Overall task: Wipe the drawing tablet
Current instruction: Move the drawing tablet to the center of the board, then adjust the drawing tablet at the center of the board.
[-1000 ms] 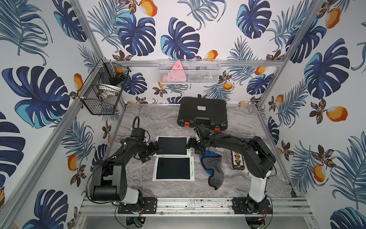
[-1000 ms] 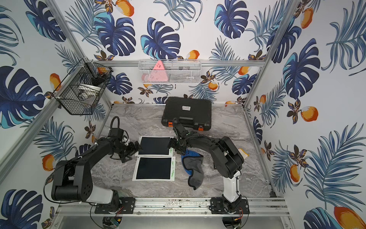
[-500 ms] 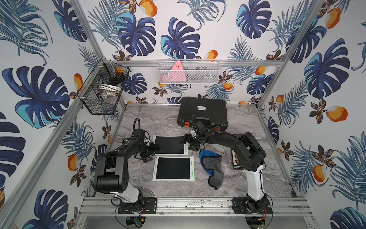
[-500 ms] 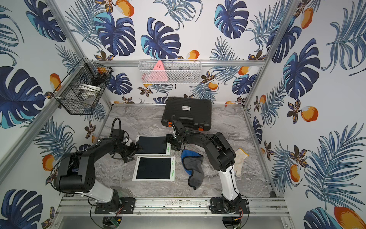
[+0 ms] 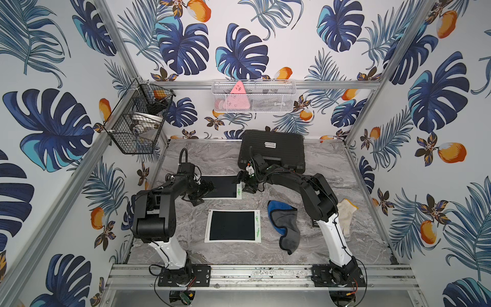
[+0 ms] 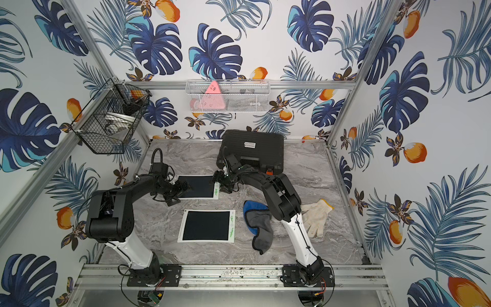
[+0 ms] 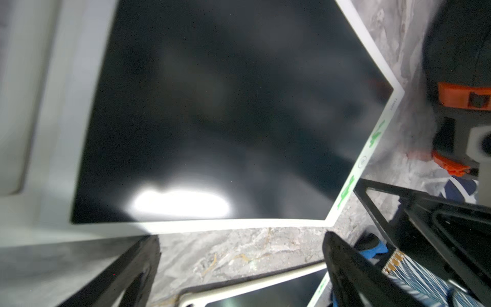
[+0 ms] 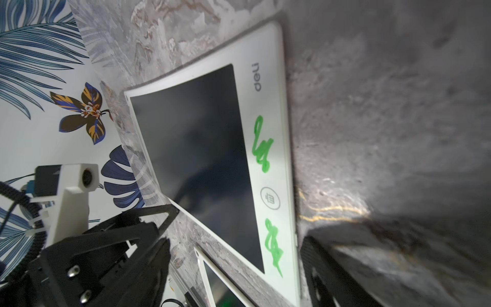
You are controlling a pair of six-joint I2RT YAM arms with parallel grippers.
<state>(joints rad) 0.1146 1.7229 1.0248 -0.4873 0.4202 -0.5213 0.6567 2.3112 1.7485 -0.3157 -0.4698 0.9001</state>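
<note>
Left wrist view: left gripper (image 7: 239,239) wide open, empty, beside tablet (image 7: 212,106).

Two tablets (image 5: 222,187) (image 5: 232,225), one cloth (image 5: 286,226), one glove (image 5: 347,213)

We reach our left arm (image 5: 159,202) low toward 1 o'clock. Our left gripper (image 5: 203,195) has its jaws spread wide, holding nothing. Our right arm (image 5: 316,196) bends toward 10 o'clock. Our right gripper (image 5: 245,184) gapes too, also empty.
</note>
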